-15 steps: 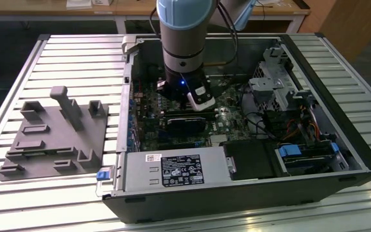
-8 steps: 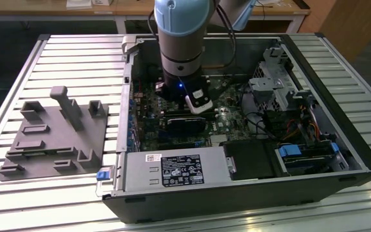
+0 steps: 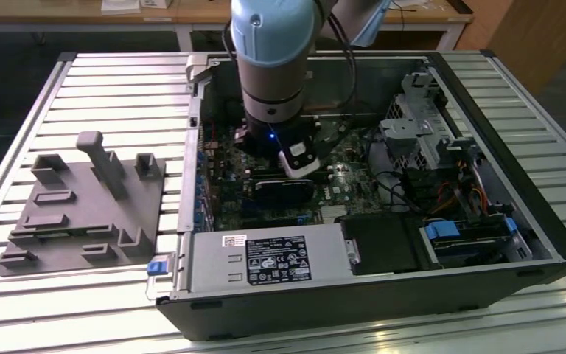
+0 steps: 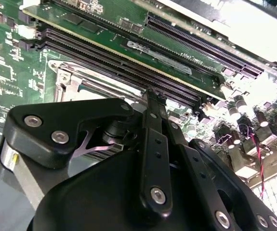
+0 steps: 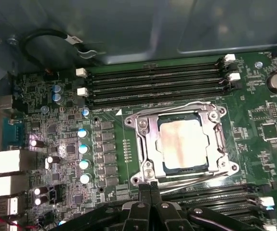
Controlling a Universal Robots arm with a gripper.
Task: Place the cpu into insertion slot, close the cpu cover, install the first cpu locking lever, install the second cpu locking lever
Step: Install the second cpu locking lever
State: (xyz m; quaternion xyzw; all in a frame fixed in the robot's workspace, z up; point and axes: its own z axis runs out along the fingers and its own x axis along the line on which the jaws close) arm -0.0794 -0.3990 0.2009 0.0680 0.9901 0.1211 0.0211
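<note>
The slatted metal worktop [image 3: 116,96] carries an open computer case [image 3: 382,295] lying on its side, with a grey moulded fixture tray [image 3: 82,214] beside it at nine o'clock in the exterior view. The grey arm [image 3: 273,66] reaches down from twelve o'clock into the case, over the green motherboard [image 5: 268,139].

On that board, in the first wrist view, the insertion slot [image 5: 143,166] sits just past the black memory slots [image 5: 157,86], which lie at its twelve o'clock. The cpu cover [image 5: 148,126] lies flat over the socket, its silver frame ringing the square cut-out. Through that cut-out shows the cpu [image 5: 181,144], its pale silver-beige face seated in the socket. A thin wire locking lever [image 5: 196,179] runs along the socket's six o'clock edge, close to the frame.

The gripper [image 5: 150,188] stands at the socket's six o'clock edge, its black jaws brought together with no gap between them and nothing seen held. In the second wrist view the gripper's black linkage [image 4: 152,159] rises in front of the socket frame.
</note>
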